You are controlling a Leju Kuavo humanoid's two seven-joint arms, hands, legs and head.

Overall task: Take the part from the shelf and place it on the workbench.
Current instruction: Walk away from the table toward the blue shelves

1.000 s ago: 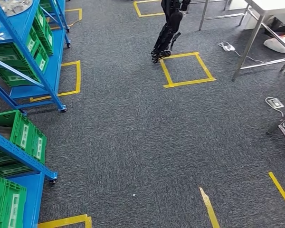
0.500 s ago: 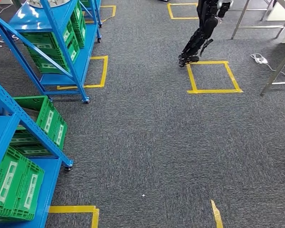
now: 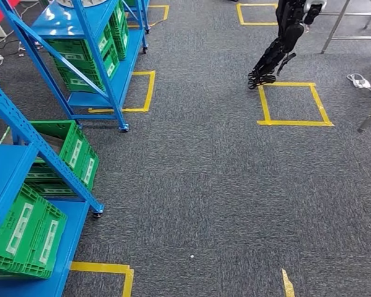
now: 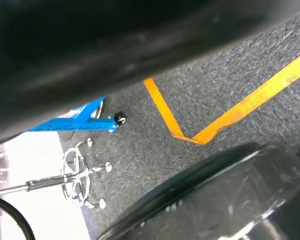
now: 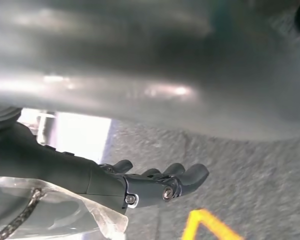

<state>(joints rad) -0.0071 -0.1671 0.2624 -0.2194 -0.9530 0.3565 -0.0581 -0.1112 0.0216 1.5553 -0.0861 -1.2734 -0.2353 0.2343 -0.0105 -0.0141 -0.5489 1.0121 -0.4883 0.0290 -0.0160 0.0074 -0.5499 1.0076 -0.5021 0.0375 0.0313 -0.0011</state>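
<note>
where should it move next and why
Probably turn left and step toward the near blue shelf. In the head view it sits at the left edge, partly cut off, with green crates on it, too far aside to reach. The right hand hangs over the carpet with fingers extended and seems to hold no part, so the pickup is not yet done.

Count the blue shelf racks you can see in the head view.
2: the near rack at lower left and the far rack at upper left. Blue framing behind the far one, cut by the top edge, may be a third.
</note>
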